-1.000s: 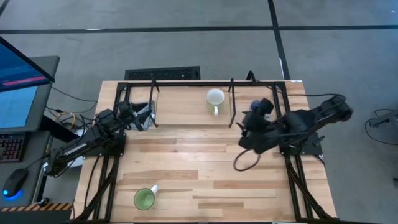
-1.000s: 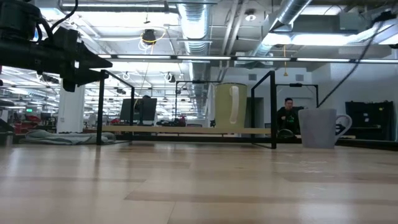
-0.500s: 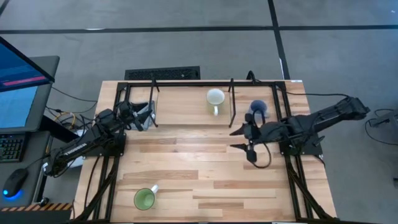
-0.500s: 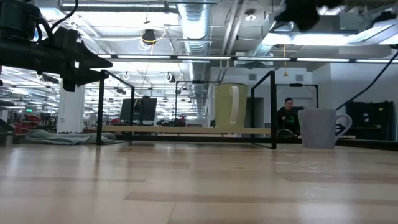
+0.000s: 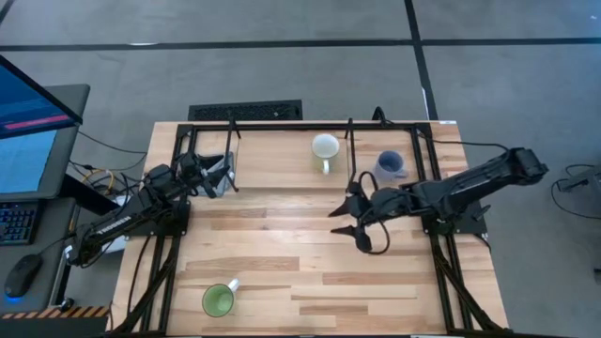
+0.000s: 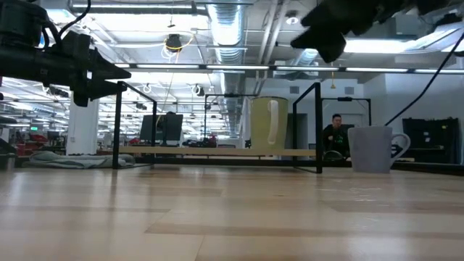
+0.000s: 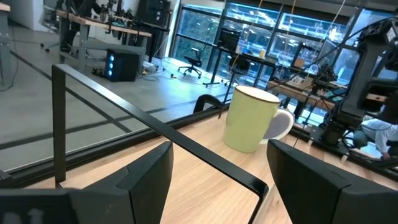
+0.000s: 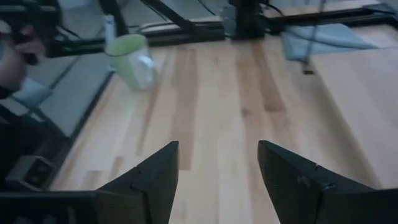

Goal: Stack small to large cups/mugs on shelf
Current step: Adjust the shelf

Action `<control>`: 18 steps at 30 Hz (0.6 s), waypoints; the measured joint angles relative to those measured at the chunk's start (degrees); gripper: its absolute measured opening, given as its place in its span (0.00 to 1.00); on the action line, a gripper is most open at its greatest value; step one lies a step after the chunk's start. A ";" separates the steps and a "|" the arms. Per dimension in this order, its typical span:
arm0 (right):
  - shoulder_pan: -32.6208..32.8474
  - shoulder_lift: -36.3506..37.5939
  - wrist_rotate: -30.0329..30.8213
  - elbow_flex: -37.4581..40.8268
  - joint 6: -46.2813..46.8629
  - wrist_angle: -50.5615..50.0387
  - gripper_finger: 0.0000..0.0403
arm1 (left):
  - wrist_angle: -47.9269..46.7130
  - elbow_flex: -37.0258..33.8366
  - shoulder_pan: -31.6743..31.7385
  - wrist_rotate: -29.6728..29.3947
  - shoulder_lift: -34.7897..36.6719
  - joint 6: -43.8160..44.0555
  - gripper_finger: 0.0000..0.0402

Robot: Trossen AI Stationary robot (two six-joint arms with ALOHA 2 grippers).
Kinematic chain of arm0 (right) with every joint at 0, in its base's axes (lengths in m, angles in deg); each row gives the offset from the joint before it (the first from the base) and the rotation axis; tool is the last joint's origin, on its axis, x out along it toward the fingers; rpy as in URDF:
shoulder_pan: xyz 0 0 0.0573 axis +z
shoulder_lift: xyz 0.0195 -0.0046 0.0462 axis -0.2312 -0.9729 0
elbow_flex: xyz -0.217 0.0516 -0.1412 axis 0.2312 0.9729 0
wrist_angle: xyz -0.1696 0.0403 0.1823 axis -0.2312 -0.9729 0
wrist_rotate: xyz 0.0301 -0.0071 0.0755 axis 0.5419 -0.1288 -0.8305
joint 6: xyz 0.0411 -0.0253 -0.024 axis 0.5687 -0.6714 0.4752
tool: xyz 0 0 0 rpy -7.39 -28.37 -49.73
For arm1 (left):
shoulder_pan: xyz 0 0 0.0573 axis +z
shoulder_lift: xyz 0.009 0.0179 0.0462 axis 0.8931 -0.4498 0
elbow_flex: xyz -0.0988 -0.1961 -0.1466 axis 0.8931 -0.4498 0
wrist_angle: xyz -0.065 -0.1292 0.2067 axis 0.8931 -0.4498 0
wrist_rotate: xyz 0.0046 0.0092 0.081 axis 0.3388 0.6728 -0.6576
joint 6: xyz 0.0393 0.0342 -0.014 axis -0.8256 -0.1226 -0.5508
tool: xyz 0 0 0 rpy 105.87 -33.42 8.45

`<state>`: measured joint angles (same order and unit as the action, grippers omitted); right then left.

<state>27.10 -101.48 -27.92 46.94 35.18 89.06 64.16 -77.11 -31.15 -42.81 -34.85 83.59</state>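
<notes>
So the right gripper (image 5: 341, 222) is out over the middle of the wooden surface (image 5: 282, 263) with its fingers spread apart, nothing between them. The green mug (image 5: 219, 299) sits well off from it near the front edge, far ahead of the fingers in the right wrist view. The yellow-green mug (image 5: 325, 147) is on the shelf (image 5: 272, 155), and the blue-grey mug (image 5: 389, 165) stands just beside the shelf's right rods. The left gripper (image 5: 223, 175) waits at the shelf's left end, fingers apart too, empty.
</notes>
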 joint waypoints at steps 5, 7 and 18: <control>0.00 -0.62 -3.63 0.00 -0.20 1.93 0.59 | 0.01 -0.01 0.00 0.02 0.00 0.00 0.63; 0.10 -0.62 -3.93 0.00 -1.99 2.33 0.59 | 0.00 0.00 0.00 0.02 0.00 0.00 0.63; 0.39 -4.59 -10.11 -0.78 -12.19 11.00 0.59 | 0.02 -0.01 0.00 0.03 0.00 1.18 0.63</control>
<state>27.50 -106.07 -38.03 46.16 22.99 100.07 64.18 -77.12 -31.15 -42.78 -34.85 84.77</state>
